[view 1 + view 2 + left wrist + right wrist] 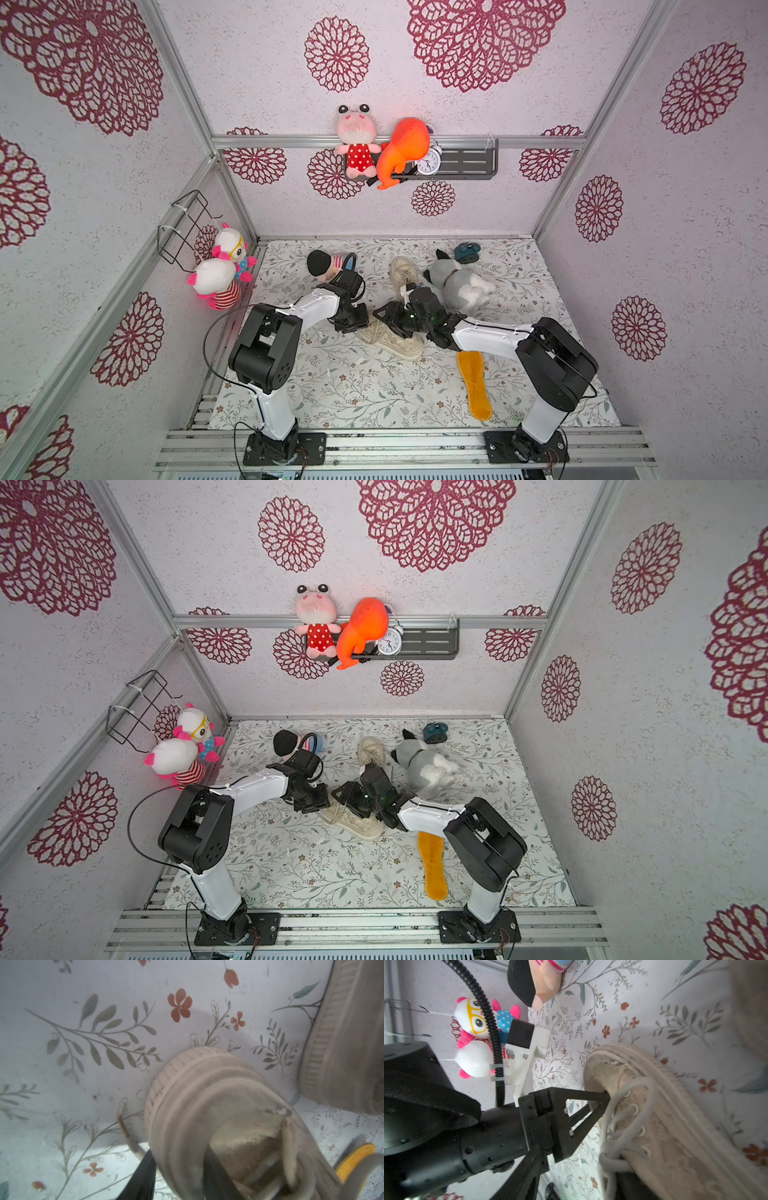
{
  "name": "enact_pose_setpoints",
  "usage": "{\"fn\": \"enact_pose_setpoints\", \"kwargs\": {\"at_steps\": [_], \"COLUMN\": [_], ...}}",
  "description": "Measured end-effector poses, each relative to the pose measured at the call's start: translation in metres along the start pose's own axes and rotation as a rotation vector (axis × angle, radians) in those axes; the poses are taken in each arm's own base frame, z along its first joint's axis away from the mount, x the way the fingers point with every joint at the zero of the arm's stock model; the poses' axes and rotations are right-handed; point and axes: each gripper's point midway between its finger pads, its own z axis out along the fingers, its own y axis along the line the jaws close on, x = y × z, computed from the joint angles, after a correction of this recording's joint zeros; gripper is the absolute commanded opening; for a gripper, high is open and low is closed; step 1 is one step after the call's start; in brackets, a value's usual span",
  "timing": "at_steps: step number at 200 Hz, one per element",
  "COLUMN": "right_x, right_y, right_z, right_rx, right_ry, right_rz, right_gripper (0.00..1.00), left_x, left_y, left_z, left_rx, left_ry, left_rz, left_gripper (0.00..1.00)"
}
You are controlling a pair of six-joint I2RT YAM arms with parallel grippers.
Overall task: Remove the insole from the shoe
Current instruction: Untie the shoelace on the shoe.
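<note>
A beige lace-up shoe (392,343) (353,820) lies mid-table on the floral cloth. My left gripper (178,1153) (353,322) is partly open around the shoe's heel wall (182,1118). One finger (143,1174) is outside and the other finger (216,1174) is inside the opening. My right gripper (581,1178) (388,322) hovers over the laces (629,1093) with its jaws apart. One of its fingers (529,1169) is over the cloth, the other is half hidden under the laced upper. An orange insole (473,386) (432,866) lies flat beside the right arm. What lies inside the shoe is unclear.
A second beige shoe (405,272) lies behind, next to a grey plush dog (457,284). A black-haired doll (322,264) and a teal object (467,251) sit at the back. Plush toys (220,274) hang on the left wall.
</note>
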Motion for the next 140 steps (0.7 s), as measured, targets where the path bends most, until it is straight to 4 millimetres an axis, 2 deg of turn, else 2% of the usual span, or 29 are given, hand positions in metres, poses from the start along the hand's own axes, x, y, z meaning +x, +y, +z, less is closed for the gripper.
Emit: {"fn": "enact_pose_setpoints", "kwargs": {"at_steps": [92, 140], "right_x": [-0.004, 0.001], "right_y": [-0.016, -0.007], "right_z": [0.01, 0.001], "right_rx": [0.139, 0.106], "right_ry": [-0.009, 0.012], "right_rz": [-0.318, -0.457], "right_gripper": [0.57, 0.56], "left_x": [0.001, 0.001], "left_y": [0.0, 0.0], "left_z": [0.0, 0.0], "left_rx": [-0.024, -0.026], "left_ry": [-0.013, -0.016], "left_rz": [0.043, 0.05], "left_gripper": [0.37, 0.37]}}
